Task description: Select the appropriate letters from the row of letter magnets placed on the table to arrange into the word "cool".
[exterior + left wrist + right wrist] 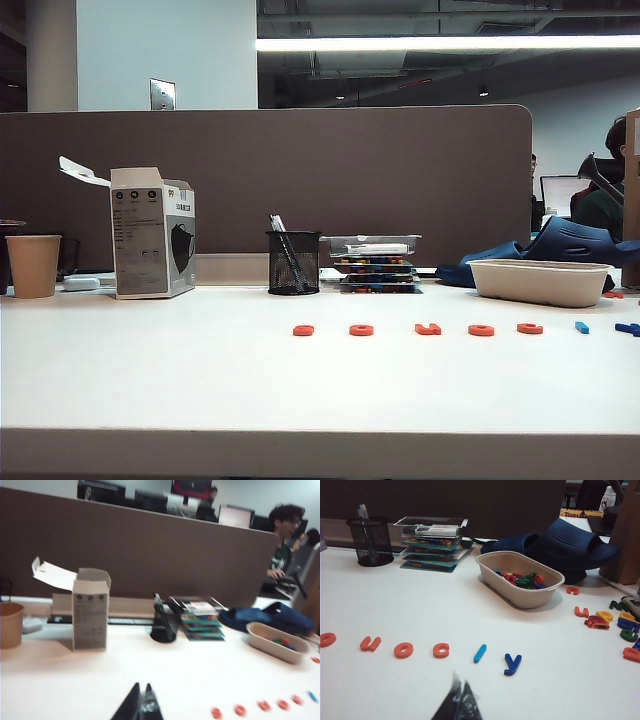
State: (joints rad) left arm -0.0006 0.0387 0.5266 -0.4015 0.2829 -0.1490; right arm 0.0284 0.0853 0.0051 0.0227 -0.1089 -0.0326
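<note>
Pincer tips of my left arm (pixel 141 706) look pressed together, holding nothing, above the worktop (pixel 150 380) near its front edge. My right pincer (pixel 458 702) is closed and empty, also near the front edge. Along the worktop's middle lies the row of letter magnets (pixel 420 328): orange rings, a u, a c (pixel 441 651), then a light-blue bar (pixel 480 653) and a dark-blue y (pixel 512 663).

Orange-red letter magnets (pixel 403 650), a light-blue bar (pixel 480 653), a dark-blue y (pixel 512 663), white table (pixel 150 370).
</note>
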